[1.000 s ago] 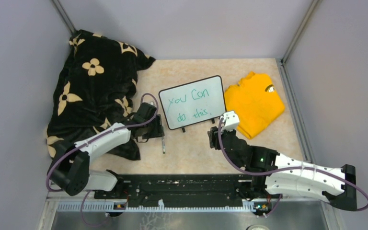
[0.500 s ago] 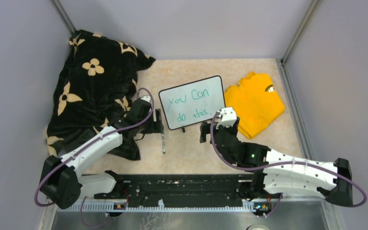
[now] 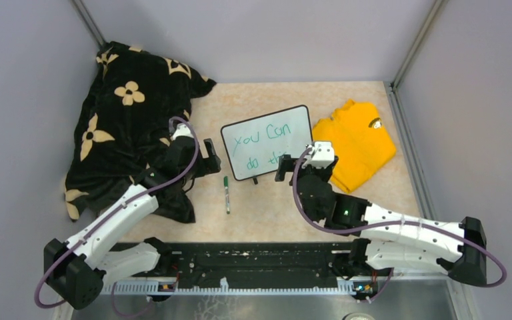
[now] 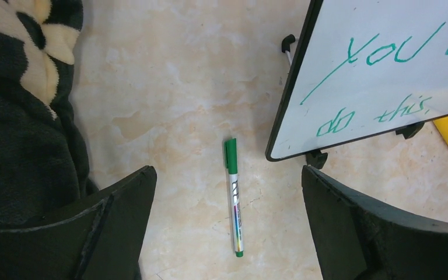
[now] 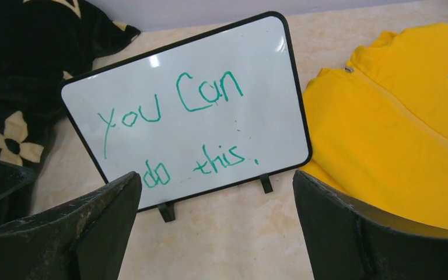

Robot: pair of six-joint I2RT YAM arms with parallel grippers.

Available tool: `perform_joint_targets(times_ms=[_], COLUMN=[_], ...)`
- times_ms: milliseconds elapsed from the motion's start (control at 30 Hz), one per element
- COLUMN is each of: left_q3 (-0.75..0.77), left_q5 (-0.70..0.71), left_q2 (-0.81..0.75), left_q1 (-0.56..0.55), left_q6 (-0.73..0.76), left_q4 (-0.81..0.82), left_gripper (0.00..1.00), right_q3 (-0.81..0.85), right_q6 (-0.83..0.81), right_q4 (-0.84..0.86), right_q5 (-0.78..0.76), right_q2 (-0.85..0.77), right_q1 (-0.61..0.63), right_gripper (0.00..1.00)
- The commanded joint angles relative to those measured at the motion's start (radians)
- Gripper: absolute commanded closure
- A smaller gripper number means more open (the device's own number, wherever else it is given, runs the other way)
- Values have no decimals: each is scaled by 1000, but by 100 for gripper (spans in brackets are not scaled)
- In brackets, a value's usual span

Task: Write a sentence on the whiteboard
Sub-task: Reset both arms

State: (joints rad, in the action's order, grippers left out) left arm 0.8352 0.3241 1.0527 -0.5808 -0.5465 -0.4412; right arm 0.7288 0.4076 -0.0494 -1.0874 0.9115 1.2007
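The whiteboard (image 3: 265,141) stands tilted on its small black feet mid-table, with "you can do this." written on it in green; it also shows in both wrist views (image 4: 385,70) (image 5: 186,111). A capped green marker (image 3: 227,194) (image 4: 233,195) lies loose on the table in front of the board's left corner. My left gripper (image 3: 208,157) (image 4: 227,175) is open above the marker, nothing between its fingers. My right gripper (image 3: 292,169) (image 5: 216,178) is open and empty, just in front of the board's lower right edge.
A black blanket with cream flowers (image 3: 130,127) (image 4: 17,116) is heaped at the left, under my left arm. A folded yellow shirt (image 3: 355,143) (image 5: 396,128) lies right of the board. Grey walls enclose the table on three sides.
Both grippers have opened wide. The left one has drawn back up and left, leaving the marker fully uncovered on the table. The right one has shifted up and closer to the board.
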Motion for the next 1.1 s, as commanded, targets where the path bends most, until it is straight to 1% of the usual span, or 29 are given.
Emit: perform_joint_targets(times_ms=[0,67,133,233,367,500,533,633,767,900,1067], left_q3=[-33,-32,-25,-6,25,94,124,236,381,519,663], left_q5=[47,60,67,14,-12,5,20,70,101,62,10], left_q2=[1,4,-8,-43,-89,-103,-97,-68,-25,7,43], left_q1=[-3,-2,-3,-3,-2,-3,-3,-3,-4,-4,-7], left_q6=[-42,-40,-15,130,188,247,263,319,346,390,447], left_q4=[24,20,25,58,84,124,124,111,81,63,62], left_gripper=[1,1,1,1,1,1,1,1,1,1,1], right_q3=[99,156,192,193,215,309,325,348,406,476,573], right_q6=[-24,26,51,52,14,-66,-90,-241,-385,-525,-606], right_q4=[-74,-180,-229,-226,-229,-264,-254,-159,-60,53,171], right_q5=[-2,2,28,92,183,161,148,137,133,155,169], right_q2=[39,66,79,66,59,94,97,85,82,101,152], right_q1=[-35,-52,-75,-124,-204,-219,-218,-218,-219,-219,-212], right_gripper=[1,1,1,1,1,1,1,1,2,2,1])
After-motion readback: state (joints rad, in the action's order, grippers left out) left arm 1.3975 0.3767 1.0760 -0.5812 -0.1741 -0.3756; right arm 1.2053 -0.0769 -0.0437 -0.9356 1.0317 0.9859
